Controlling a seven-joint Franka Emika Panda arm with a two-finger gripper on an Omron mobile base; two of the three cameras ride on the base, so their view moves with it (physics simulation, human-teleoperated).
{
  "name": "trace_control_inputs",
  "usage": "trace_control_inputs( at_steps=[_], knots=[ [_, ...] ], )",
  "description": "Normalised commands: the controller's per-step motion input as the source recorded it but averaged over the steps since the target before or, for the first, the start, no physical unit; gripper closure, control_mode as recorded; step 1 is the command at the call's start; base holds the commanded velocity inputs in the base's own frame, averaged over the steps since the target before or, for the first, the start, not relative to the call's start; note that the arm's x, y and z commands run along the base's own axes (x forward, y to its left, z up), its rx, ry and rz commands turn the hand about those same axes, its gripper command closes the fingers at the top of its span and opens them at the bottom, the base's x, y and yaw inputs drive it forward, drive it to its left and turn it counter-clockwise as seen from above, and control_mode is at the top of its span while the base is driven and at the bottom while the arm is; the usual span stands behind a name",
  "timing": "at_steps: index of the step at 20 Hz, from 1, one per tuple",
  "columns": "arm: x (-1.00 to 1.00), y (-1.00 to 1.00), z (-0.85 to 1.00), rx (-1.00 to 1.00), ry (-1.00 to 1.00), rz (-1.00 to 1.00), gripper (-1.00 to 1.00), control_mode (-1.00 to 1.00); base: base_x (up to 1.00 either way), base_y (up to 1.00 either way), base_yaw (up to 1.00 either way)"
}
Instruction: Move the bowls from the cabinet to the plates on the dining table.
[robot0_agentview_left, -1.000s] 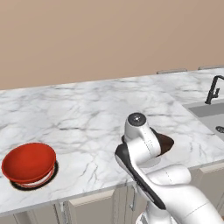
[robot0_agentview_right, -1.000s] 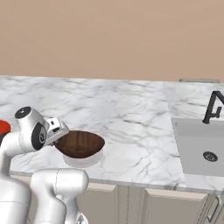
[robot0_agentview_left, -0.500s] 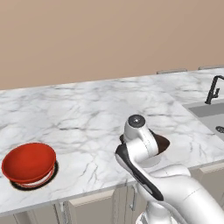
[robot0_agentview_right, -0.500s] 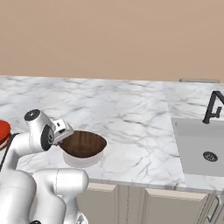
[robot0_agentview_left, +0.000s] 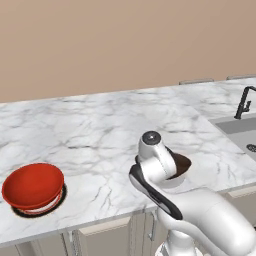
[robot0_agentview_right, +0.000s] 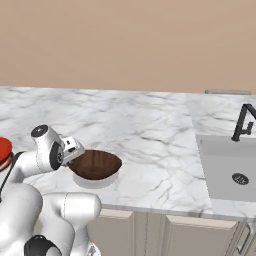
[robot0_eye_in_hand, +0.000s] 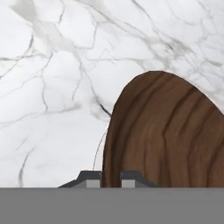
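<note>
1. Marble, white with grey veins: in the left base view the worktop (robot0_agentview_left: 100, 130) runs the full width, its back edge against a plain tan wall and its front edge above beige panels. Broad bare marble lies between the two bowls and behind them. The red bowl (robot0_agentview_left: 33, 186) sits on a dark plate (robot0_agentview_left: 61, 196) near the front edge at far left. The brown bowl (robot0_agentview_left: 179, 167) is near the front edge at right, largely behind the arm's wrist. A sink basin (robot0_agentview_left: 240, 132) with a black tap (robot0_agentview_left: 244, 102) takes up the right end.
2. Right base view: the brown bowl (robot0_agentview_right: 96, 166) is held tilted over a pale plate resting on the worktop (robot0_agentview_right: 150, 130), just back from the front edge. Open marble lies between it and the sink (robot0_agentview_right: 227, 167). The forearm rises from the lower left, elbow bent, wrist level, with the claw (robot0_agentview_right: 75, 159) at the bowl's left rim. A sliver of the red bowl (robot0_agentview_right: 3, 150) shows at the left edge.
3. Hand view: the claw (robot0_eye_in_hand: 110, 178) is closed on the brown bowl (robot0_eye_in_hand: 170, 131), its fingertips (robot0_eye_in_hand: 92, 178) astride the rim, wood-grained interior to the right, bare marble to the left.
</note>
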Motion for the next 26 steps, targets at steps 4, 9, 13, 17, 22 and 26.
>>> trace_control_inputs(
  at_steps=[4, 9, 13, 17, 22, 26],
  knots=[
    [0.02, 0.00, -0.37, 0.00, 0.00, 0.00, 1.00, -1.00, 0.00, 0.00, 0.00],
    [0.00, 0.00, -0.27, 0.00, 0.00, 0.00, 1.00, -1.00, 0.00, 0.00, 0.00],
    [0.00, 0.00, -0.08, 0.00, 0.00, 0.00, 1.00, -1.00, 0.00, 0.00, 0.00],
    [0.00, 0.00, 0.00, 0.00, 0.00, 0.00, 1.00, -1.00, 0.00, 0.00, 0.00],
    [0.00, 0.00, 0.00, 0.00, 0.00, 0.00, -1.00, -1.00, 0.00, 0.00, 0.00],
    [-0.06, 0.00, 0.00, 0.00, 0.00, -0.01, -1.00, -1.00, 0.00, 0.00, 0.00]
  ],
)
